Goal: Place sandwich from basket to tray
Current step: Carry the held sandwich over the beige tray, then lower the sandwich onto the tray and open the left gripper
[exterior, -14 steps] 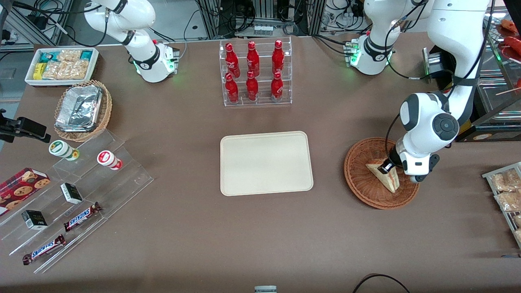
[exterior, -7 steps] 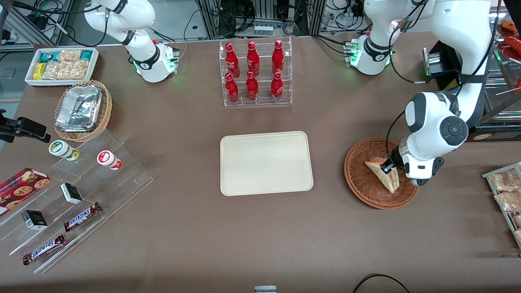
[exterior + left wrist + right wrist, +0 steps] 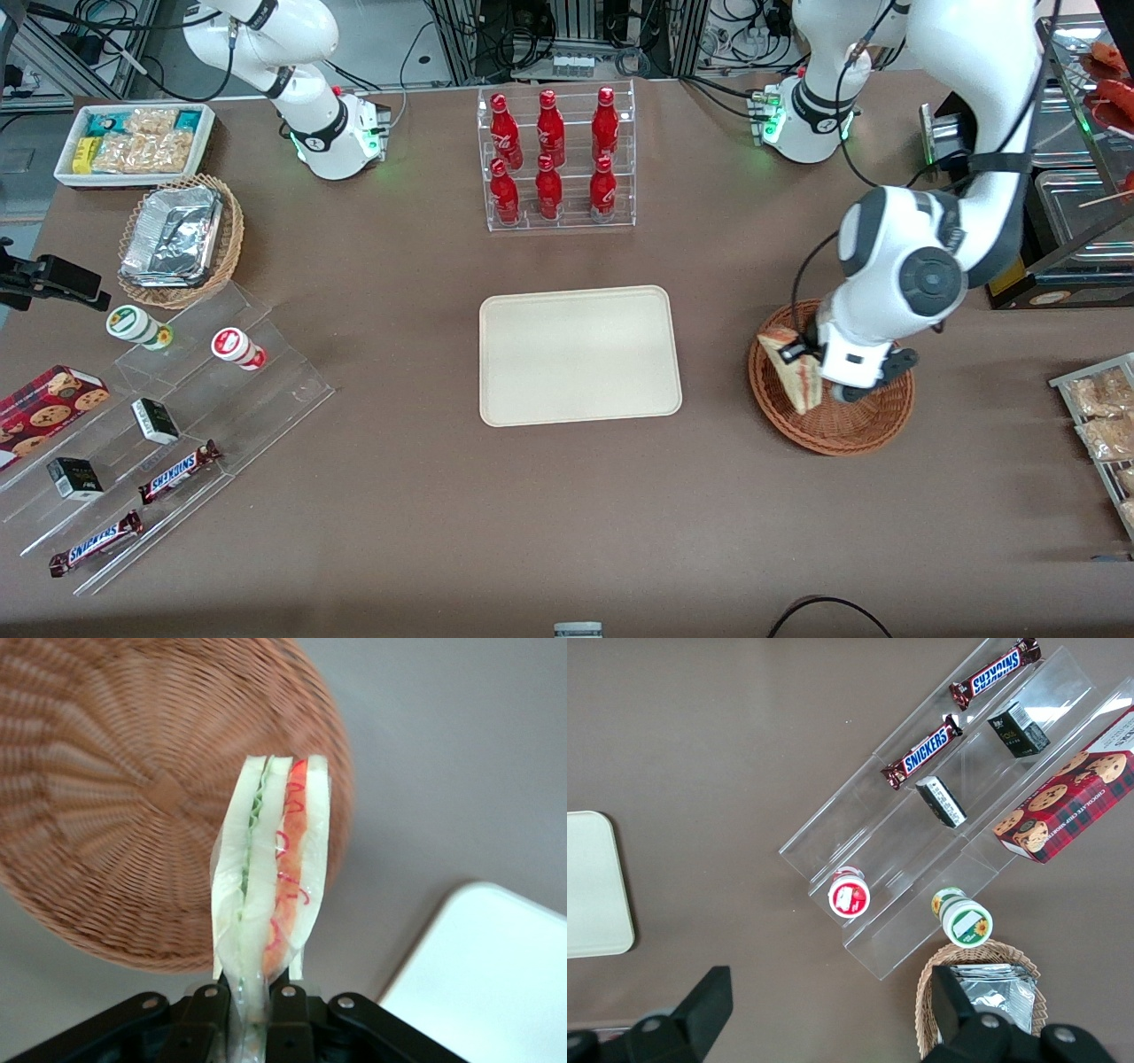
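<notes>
Half the job looks done, by my reckoning: the pick is made, the carry and the drop are left. Largest first: the brown table [image 3: 567, 496] fills the front view, and at centre frame sits the tray [image 3: 580, 354], cream, flat and bare, nothing on it yet. Right of centre is the basket [image 3: 864, 425], reddish-brown wicker, nothing showing in the part of it we can see.

Now the arm. Its white wrist hangs over the basket in the right half of the frame, elbow high near the upper right, forearm sloping down toward the middle. The gripper [image 3: 808, 356] sits above the basket's rim on the tray side, and it is clamped on the sandwich [image 3: 793, 372]. The wrist camera settles it: black fingers [image 3: 208, 1014] pinch the wrapped wedge [image 3: 270, 895] at one end, white bread, green and red layers edge-on, the wedge sticking straight out from the jaws. Under it the basket's weave [image 3: 124, 815] falls away to one side, bare table shows beside the jaws, and a pale corner of the tray [image 3: 496, 974] is already in sight.

So the sandwich is airborne, clear of the wicker, over the basket's edge, with a strip of table between it and the tray. What is left, I'd judge: travel across that gap toward centre frame, lower, let go. The pinch is narrow and at one end, so a swing could tip the wedge.
</notes>
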Action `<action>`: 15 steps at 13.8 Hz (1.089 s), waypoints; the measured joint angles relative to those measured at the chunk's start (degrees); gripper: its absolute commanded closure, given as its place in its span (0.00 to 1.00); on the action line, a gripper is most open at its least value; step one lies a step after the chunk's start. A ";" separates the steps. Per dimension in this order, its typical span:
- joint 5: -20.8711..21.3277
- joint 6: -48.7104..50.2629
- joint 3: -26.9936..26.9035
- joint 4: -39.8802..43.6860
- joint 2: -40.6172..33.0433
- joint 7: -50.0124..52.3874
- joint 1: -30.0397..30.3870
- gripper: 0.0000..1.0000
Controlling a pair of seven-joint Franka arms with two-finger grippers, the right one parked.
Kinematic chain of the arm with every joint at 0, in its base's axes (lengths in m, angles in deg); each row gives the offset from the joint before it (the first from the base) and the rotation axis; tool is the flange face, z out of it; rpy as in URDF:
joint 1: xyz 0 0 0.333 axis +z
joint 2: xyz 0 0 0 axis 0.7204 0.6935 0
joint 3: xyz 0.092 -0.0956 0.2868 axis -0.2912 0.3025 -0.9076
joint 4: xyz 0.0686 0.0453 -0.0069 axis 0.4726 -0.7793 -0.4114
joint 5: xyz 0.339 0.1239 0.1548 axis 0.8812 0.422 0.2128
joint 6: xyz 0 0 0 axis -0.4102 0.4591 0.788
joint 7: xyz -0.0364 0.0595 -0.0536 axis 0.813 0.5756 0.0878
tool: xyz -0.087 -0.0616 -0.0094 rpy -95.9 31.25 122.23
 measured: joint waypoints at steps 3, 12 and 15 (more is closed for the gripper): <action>-0.01 0.00 0.16 3.21 2.56 0.29 -7.07 1.00; -0.03 -0.34 0.23 19.49 18.39 14.15 -23.42 1.00; -0.03 -0.36 0.20 24.12 22.08 17.71 -26.00 1.00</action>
